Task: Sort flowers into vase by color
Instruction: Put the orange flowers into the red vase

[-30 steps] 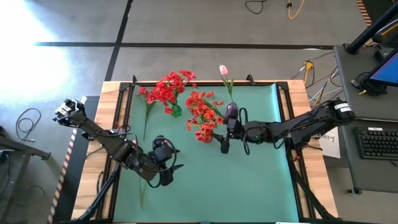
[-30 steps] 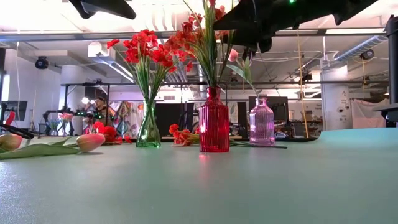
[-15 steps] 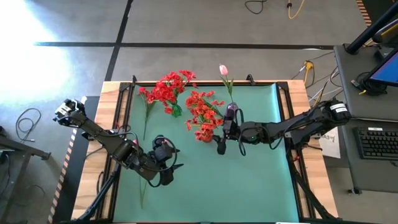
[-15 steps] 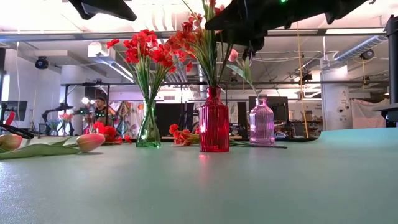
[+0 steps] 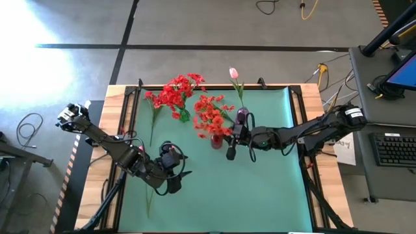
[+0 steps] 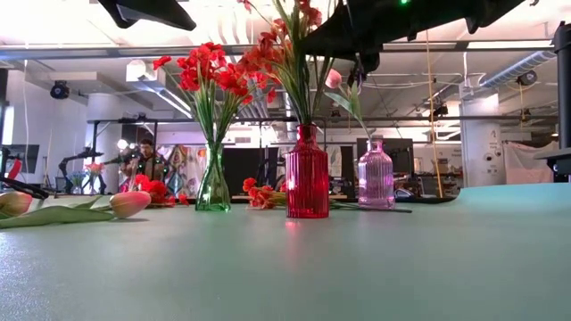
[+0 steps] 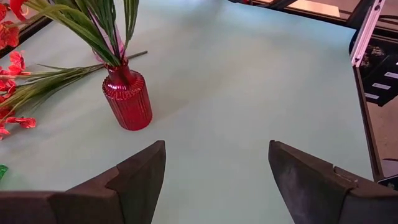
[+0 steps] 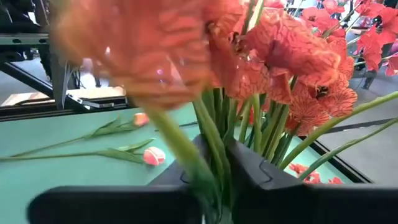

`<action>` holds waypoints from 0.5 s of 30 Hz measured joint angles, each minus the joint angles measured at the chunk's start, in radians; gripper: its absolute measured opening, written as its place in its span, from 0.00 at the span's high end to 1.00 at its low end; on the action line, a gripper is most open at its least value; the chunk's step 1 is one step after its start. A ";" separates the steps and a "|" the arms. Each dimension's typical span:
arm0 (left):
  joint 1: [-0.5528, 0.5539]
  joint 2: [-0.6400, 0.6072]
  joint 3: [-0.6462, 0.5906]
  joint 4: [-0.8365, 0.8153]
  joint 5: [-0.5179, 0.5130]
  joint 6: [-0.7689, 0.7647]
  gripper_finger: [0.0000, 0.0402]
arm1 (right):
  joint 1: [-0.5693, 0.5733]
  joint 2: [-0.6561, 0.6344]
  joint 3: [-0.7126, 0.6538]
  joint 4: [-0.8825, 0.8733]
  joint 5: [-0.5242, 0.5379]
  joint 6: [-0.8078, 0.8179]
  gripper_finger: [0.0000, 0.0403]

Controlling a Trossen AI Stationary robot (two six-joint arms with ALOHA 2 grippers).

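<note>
the table (image 5: pixel 273 188) carries three vases near its far edge. right gripper (image 8: pixel 217 163) is pinched on orange-red flowers (image 8: pixel 273 50) above the red vase (image 6: pixel 307 174) (light, floppy stems; grip low). left gripper (image 7: pixel 214 168), spread, waits over the left-middle of the table.

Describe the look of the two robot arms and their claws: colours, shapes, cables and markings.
Both arms are dark, nearly black, built of jointed tubular links. The left arm carries a pale block near its base and black cable loops by its wrist. The right arm has a white band near its base and similar cable loops. The left claw has two broad, wedge-shaped matte dark fingers. The right claw also has dark fingers.
</note>
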 joint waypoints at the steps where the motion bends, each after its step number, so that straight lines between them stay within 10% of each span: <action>1: 0.000 0.000 0.000 0.000 0.000 0.000 0.32 | 0.000 0.000 0.000 0.000 0.000 0.001 0.94; 15: 0.000 0.000 0.000 0.000 0.000 0.000 0.32 | -0.005 0.000 0.000 -0.046 0.001 0.014 0.97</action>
